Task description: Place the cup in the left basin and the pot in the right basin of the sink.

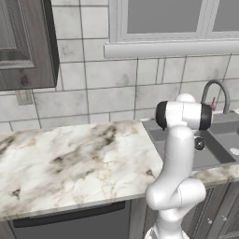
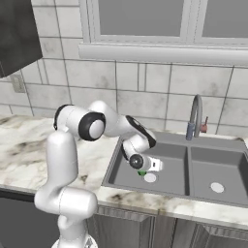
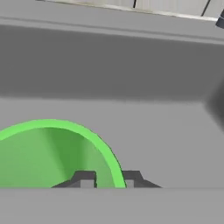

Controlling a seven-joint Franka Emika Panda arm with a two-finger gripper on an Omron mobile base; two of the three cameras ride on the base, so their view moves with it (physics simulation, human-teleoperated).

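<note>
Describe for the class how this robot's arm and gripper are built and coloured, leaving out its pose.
The arm is made of smooth, rounded glossy white segments with dark black bands and round caps at the joints. The gripper ends in two small dark grey blocky fingertips. No cables or markings are visible.

Left base view sat behind the arm on its left, looked forward and down over the marble table (image 1: 70,158) toward the tiled wall, mid distance. Right base view sat behind on its right, aimed further along at the sink (image 2: 191,147) and faucet (image 2: 194,116). Both shared table, wall, window sill, sink. Hand view was very close, low inside the left basin (image 3: 131,87), facing its wall past the cup (image 3: 48,153) rim
</note>
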